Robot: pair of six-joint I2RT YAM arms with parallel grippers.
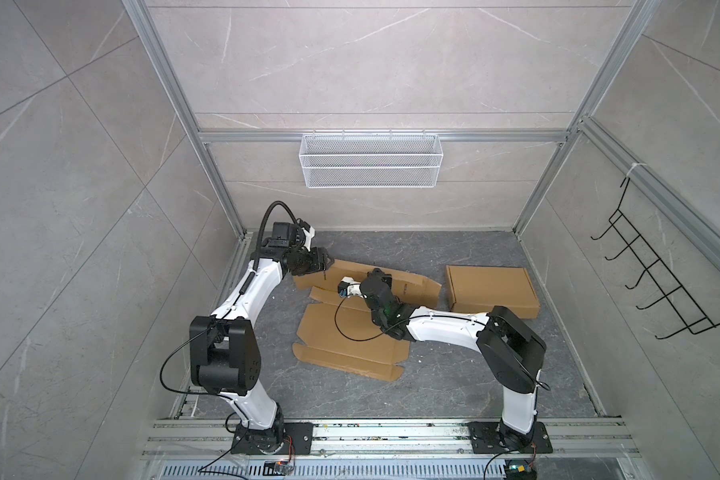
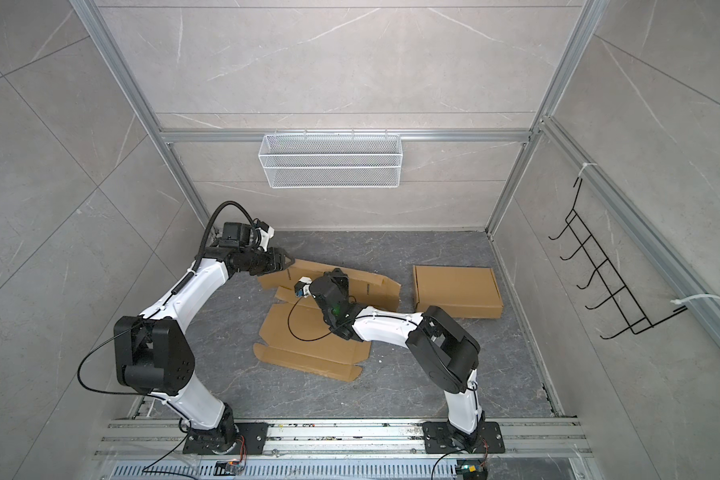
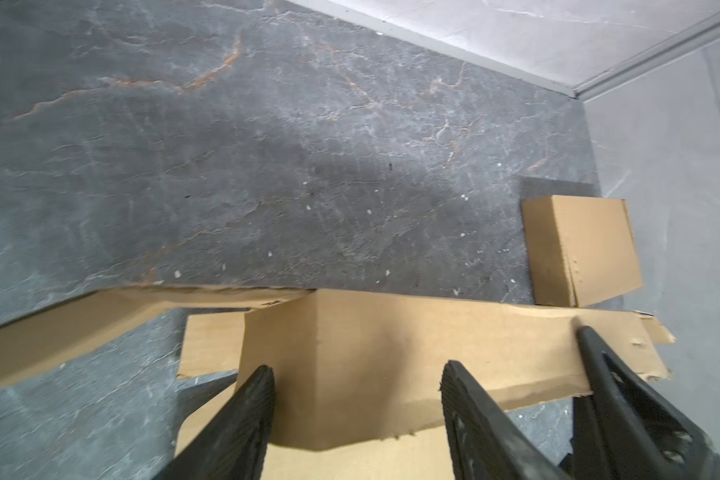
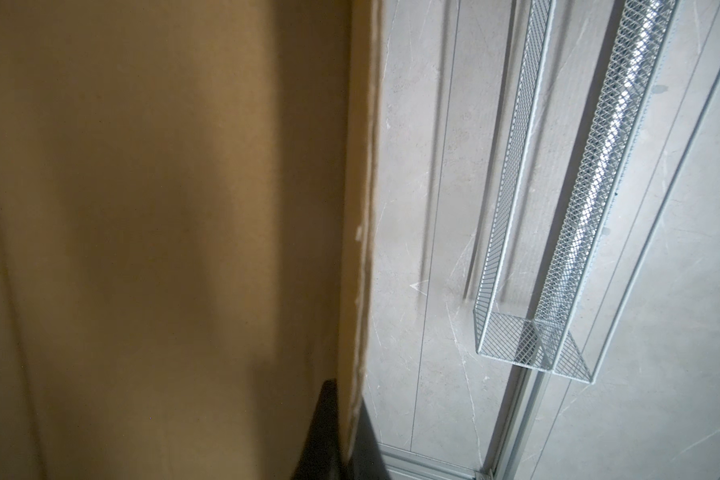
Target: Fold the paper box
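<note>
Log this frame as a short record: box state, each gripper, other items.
unfolded box: mostly flat on the table, far flap raised
right gripper: shut on the far flap's edge
left gripper: open, jaws either side of the box's far-left corner
folded box: complete, apart, at the right
wire basket: on the back wall, looks empty

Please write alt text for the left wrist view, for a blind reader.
The left gripper, its black fingers apart, faces a raised flap of the brown cardboard sheet. Beyond it, a folded box sits on the dark table.
</note>
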